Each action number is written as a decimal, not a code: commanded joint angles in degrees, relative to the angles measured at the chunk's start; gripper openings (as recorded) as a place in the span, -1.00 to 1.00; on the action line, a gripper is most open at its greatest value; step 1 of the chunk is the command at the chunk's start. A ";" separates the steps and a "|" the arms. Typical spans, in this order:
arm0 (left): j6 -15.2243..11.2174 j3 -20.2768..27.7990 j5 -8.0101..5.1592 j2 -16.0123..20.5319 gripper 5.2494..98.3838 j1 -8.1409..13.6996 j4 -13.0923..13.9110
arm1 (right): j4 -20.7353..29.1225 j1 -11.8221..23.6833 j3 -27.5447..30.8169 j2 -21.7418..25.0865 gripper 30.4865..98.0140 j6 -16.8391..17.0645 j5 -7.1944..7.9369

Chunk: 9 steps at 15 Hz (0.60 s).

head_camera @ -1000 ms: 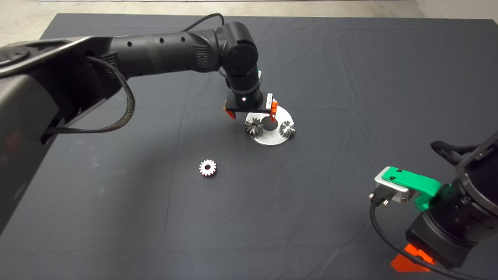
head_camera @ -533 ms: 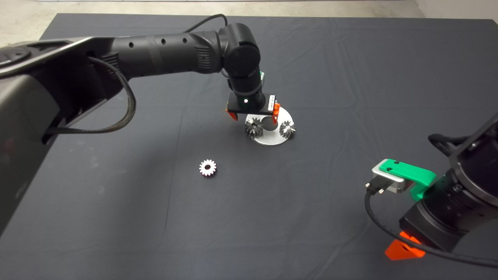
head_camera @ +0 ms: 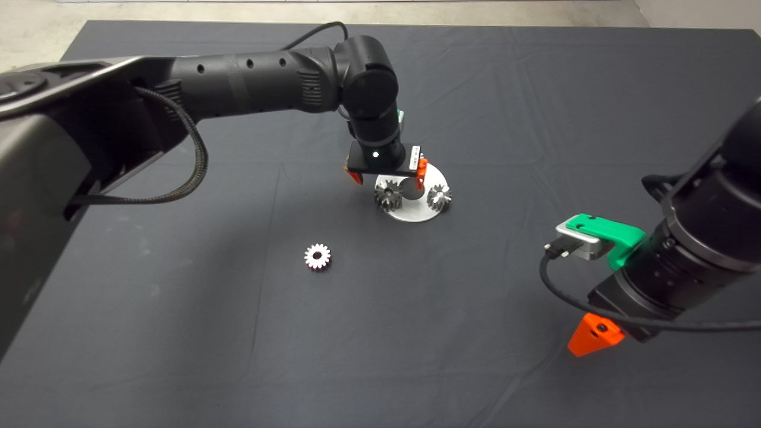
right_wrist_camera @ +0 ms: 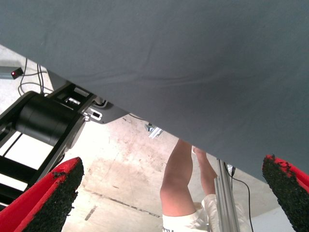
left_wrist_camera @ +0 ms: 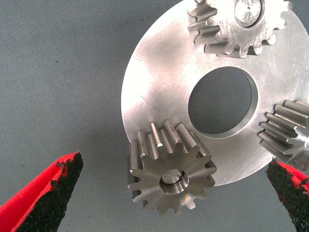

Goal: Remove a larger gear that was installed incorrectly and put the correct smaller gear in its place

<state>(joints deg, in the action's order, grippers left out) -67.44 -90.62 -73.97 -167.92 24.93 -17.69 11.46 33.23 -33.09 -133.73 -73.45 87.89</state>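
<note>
Our left claw (head_camera: 387, 173) hangs over the silver disc (head_camera: 434, 214), fingers spread wide and holding nothing. In the left wrist view its two black pads (left_wrist_camera: 50, 195) stand far apart, one on each side of the larger gear (left_wrist_camera: 170, 175), and touch neither the gear nor the disc.

The larger gear sits at the disc's rim, seated on a short pin that shows in its bore. Its flat face turns up toward the wrist camera, so its axis stands upright from the disc and its teeth point outward all round. Two more gears (left_wrist_camera: 240, 25) sit on the same disc, spaced around its big round centre hole (left_wrist_camera: 223, 100); in the head view we see only two gears, the larger gear (head_camera: 388, 195) at the left of the disc and another at the right.

The smaller gear (head_camera: 317, 256) lies flat on the dark mat (head_camera: 178, 333) of the table, face up, well apart from the disc and nearer the robot.

Our right claw (head_camera: 596, 335) hovers over the mat at the lower right, fingers wide apart and empty. Its wrist view shows the mat's edge, the floor and a person's legs (right_wrist_camera: 181, 186).
</note>
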 commanded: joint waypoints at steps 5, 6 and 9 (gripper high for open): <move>0.12 0.99 -0.56 -0.26 1.00 -0.96 -0.41 | 0.14 1.49 -2.51 0.18 0.99 2.67 6.06; 0.11 1.00 -0.56 -0.26 1.00 -1.37 -0.42 | 0.14 1.49 -2.49 0.08 0.99 2.70 6.06; 0.11 0.99 -0.65 -0.26 1.00 -1.38 -0.50 | 0.14 1.49 -2.49 -0.09 0.99 2.61 5.97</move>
<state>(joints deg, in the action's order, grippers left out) -67.44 -90.13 -74.08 -167.95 22.98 -17.66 11.40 33.21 -35.28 -133.65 -71.35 87.87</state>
